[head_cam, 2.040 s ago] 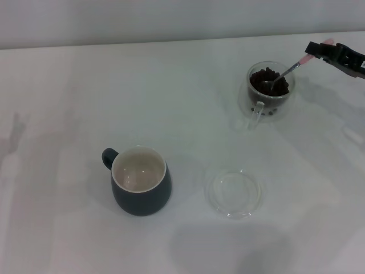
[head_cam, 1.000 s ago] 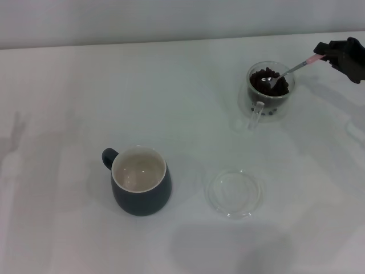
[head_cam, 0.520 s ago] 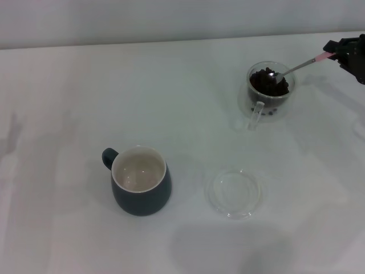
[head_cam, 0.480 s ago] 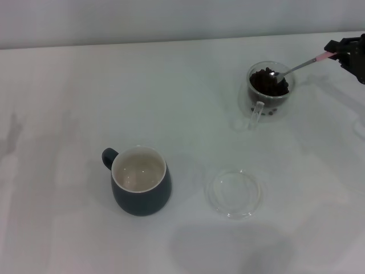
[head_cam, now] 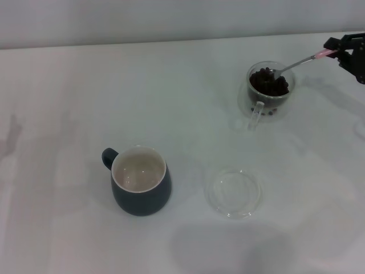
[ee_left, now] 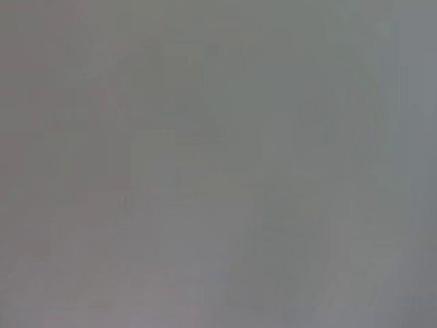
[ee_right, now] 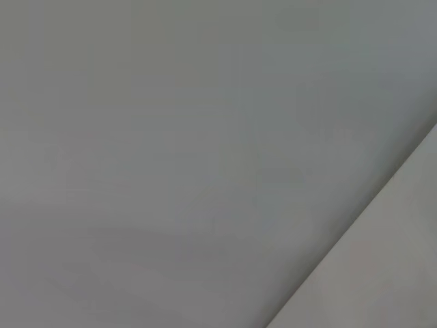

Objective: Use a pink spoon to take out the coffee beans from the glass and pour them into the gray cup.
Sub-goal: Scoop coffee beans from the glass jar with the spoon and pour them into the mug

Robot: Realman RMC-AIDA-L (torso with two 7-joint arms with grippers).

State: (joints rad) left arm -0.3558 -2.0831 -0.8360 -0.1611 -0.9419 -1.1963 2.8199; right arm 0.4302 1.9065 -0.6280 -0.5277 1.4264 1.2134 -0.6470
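We counted one gray cup (head_cam: 141,181), one glass (head_cam: 269,88) and one pink spoon (head_cam: 296,62). We saw one clear lid (head_cam: 234,192) and one pincer (head_cam: 344,52).

My right gripper (head_cam: 336,50): black. Pink spoon (head_cam: 296,63): pale pink handle, shiny silver neck and bowl. Coffee beans (head_cam: 269,81): dark brown, near black. Glass (head_cam: 268,91) at far right: clear, colourless, beans showing dark through wall. Gray cup (head_cam: 140,181) at near left: dark blue-gray outside, cream-white inside, plain, no pattern. Round dish (head_cam: 234,193) right of cup: clear glass. Table (head_cam: 114,91): plain white.
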